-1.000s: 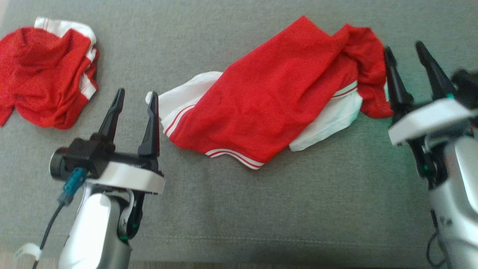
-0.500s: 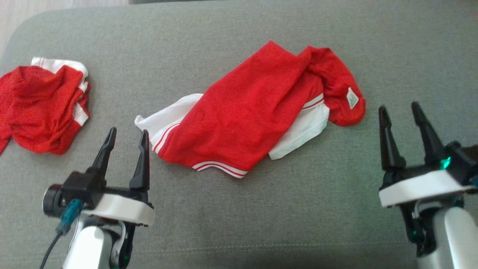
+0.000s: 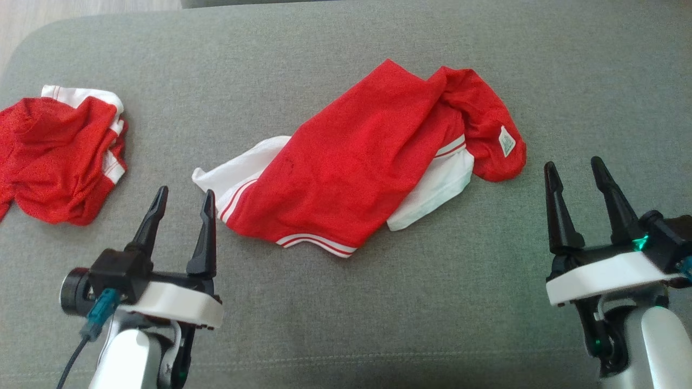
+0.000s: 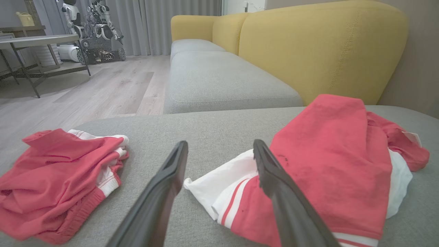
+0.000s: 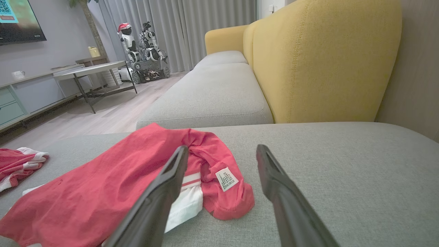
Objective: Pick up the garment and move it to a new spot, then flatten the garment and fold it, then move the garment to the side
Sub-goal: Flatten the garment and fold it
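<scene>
A red garment (image 3: 367, 167) with white panels and striped trim lies loosely spread on the grey cushion (image 3: 346, 302), a white label on its bunched right end. It shows too in the left wrist view (image 4: 329, 171) and the right wrist view (image 5: 109, 195). My left gripper (image 3: 184, 194) stands open just left of the garment's white corner, apart from it. At the lower right, my right gripper (image 3: 574, 166) is open and empty, just right of the labelled end and not touching it.
A second red and white garment (image 3: 59, 156) lies crumpled at the cushion's left edge. A yellow sofa back (image 5: 325, 58) and further grey seats (image 4: 219, 79) rise behind. Wooden floor, a table (image 5: 92, 70) and another robot (image 5: 144, 48) lie beyond.
The head camera has pulled back, so the whole scene sits lower and smaller. Both grippers have drawn back from the garment's ends and stand open near the cushion's front.
</scene>
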